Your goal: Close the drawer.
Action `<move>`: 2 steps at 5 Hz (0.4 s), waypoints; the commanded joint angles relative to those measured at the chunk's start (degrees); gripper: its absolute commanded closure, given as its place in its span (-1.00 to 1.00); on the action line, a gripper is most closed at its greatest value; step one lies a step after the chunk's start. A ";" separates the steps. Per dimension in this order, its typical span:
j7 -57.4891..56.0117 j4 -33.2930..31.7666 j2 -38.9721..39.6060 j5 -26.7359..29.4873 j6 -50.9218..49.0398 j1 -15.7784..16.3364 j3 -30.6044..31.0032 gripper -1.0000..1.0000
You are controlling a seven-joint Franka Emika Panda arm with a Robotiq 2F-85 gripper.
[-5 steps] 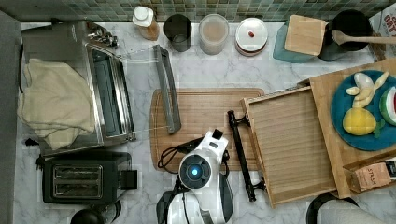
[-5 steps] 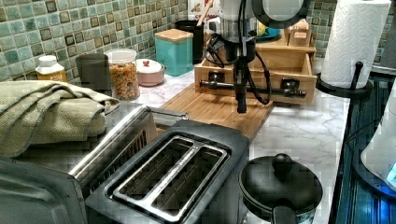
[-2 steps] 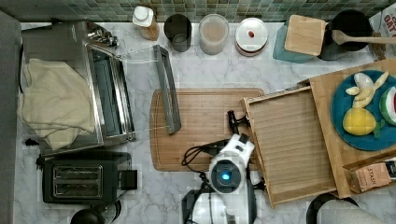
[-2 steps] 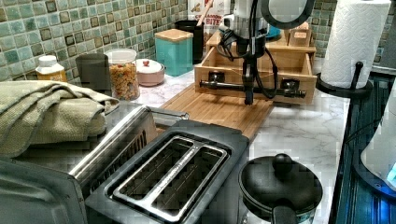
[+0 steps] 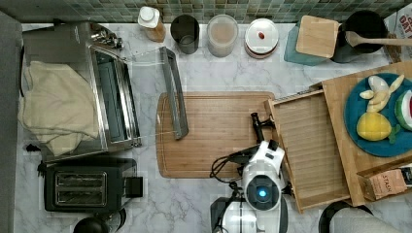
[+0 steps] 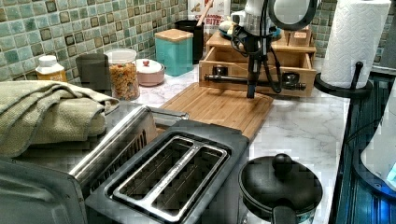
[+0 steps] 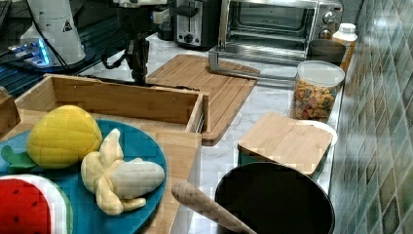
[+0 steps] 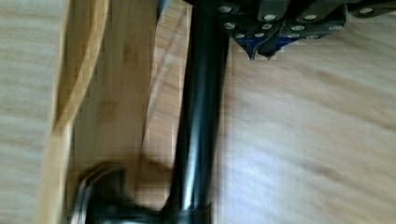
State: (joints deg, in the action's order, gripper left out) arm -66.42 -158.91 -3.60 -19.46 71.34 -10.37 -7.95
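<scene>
- Since the drawer stands pulled out of its bamboo cabinet and must travel back into it, everything turns on how the claw sits against the drawer's front.
- Landmark for all places below: the drawer's black bar handle.
- In the left view the claw hangs straight down just in front of the handle, a little past its middle toward the left view's right, its tip low over the cutting board that lies on the tabletop.
- The handle's long axis runs across the drawer front, so in the top view it goes up and down the picture; the cabinet lies beyond it, toward the top view's right.
- In the wrist view the bar passes close beside the claw's body, with the drawer's front board just behind it (touching or a hair apart, I cannot tell).
- The claw is all but clenched, with nothing held between the fingers.
- My judgement: the push should go square to the bar, toward the cabinet; being off the bar's middle, it could skew the drawer on its runners.
</scene>
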 commanded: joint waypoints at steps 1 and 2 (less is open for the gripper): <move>-26.10 12.50 6.22 19.77 0.93 -4.29 -9.06 1.00; -33.82 17.26 8.66 24.66 -0.87 -5.05 -11.45 1.00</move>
State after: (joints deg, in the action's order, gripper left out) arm -94.00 -152.75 3.47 2.26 70.67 -11.43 -14.37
